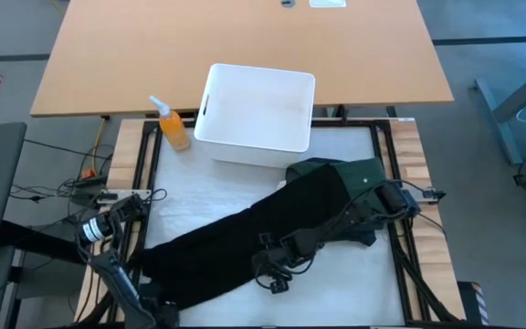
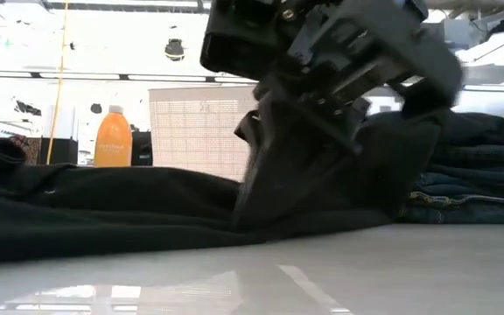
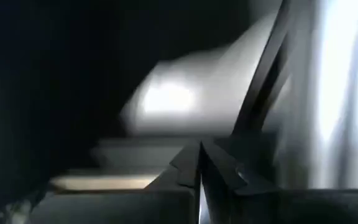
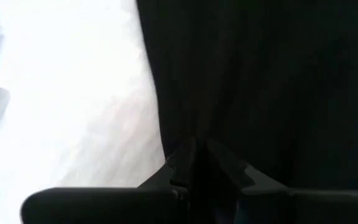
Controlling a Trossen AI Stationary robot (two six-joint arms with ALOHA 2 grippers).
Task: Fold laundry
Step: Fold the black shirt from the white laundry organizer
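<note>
A long black garment [image 1: 245, 242] lies slantwise on the white table [image 1: 336, 283], reaching from the near left toward the far right. A dark green garment [image 1: 359, 174] lies at its far right end. My right gripper [image 1: 277, 279] points down at the black garment's near edge, about halfway along it, and is shut on the cloth. My left gripper [image 1: 158, 311] is shut at the garment's near-left end; in its wrist view the left gripper [image 3: 201, 158] has dark cloth [image 3: 55, 93] beside it. My right gripper pinches the black garment's near edge [image 4: 185, 134] between its two fingers, coming from above at a slant. One layer or several, I cannot tell. The cloth beside the fingers [image 2: 265, 188] lies on the table. My left gripper is shut beside the cloth; I cannot tell whether it touches it.
A white bin [image 1: 256, 114] stands at the table's far middle, with an orange bottle [image 1: 173, 128] to its left. In the low view a stack of dark folded garments [image 2: 475, 179] sits at the right. Bare white table shows near the front edge [image 2: 252, 271].
</note>
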